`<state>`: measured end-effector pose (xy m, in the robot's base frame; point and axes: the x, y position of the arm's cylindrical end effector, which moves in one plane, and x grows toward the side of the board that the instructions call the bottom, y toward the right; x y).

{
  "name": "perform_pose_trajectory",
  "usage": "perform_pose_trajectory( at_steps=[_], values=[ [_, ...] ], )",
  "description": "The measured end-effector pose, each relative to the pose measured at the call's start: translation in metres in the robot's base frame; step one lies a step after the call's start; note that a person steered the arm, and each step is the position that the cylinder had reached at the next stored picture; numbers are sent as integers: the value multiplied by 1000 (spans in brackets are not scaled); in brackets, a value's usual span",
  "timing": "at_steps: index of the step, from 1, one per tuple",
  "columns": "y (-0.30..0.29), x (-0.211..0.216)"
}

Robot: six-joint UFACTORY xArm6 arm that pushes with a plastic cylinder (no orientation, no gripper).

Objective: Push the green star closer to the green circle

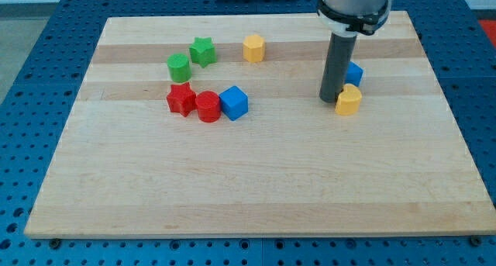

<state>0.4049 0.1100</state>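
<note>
The green star [203, 51] lies in the upper left part of the wooden board [256, 181]. The green circle [179, 67] sits just below and left of it, nearly touching. My tip [332, 100] rests on the board far to the right of both, beside a yellow block [349, 100] and in front of a blue block [355, 73] that the rod partly hides.
A red star [180, 100], a red cylinder [208, 107] and a blue cube [233, 103] stand in a row below the green circle. A yellow hexagon [253, 47] lies right of the green star.
</note>
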Motion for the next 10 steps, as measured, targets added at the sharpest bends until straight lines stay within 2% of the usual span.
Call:
perform_pose_trajectory(
  at_steps=[2,3,4,8,10],
  values=[
    [-113,-36],
    [-146,-60],
    [-154,-96],
    [-154,-121],
    [-90,-121]
  ],
)
